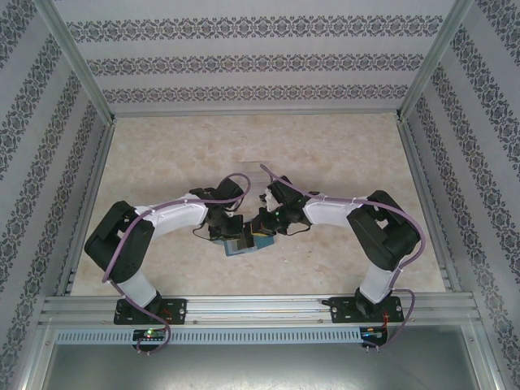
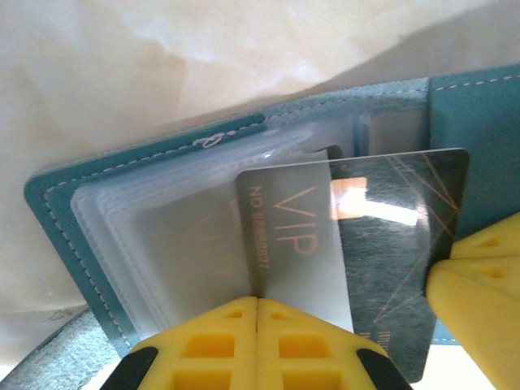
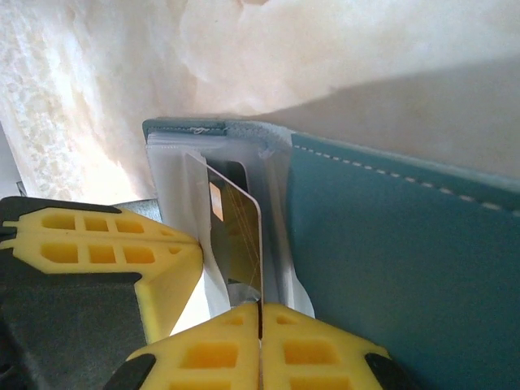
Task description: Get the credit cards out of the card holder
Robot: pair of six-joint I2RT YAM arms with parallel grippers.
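Observation:
The teal-blue card holder (image 1: 242, 247) lies open on the table between both arms. Its stitched panel (image 2: 146, 175) carries a stack of clear plastic sleeves (image 2: 162, 252). My left gripper (image 2: 257, 299) is shut on the edge of those sleeves. A grey-silver credit card (image 2: 390, 236) marked VIP sticks halfway out of a sleeve, its exposed half dark with thin lines. My right gripper (image 3: 260, 305) is shut on that card's (image 3: 236, 236) edge, and its yellow fingers (image 2: 479, 284) show at the card's right side. The holder's other panel (image 3: 406, 268) stands beside the card.
The marble-patterned tabletop (image 1: 260, 154) stretches behind the holder, ringed by aluminium rails and patterned walls. The left gripper's yellow finger (image 3: 97, 240) sits close beside my right jaws. Both arms meet near the table's front middle.

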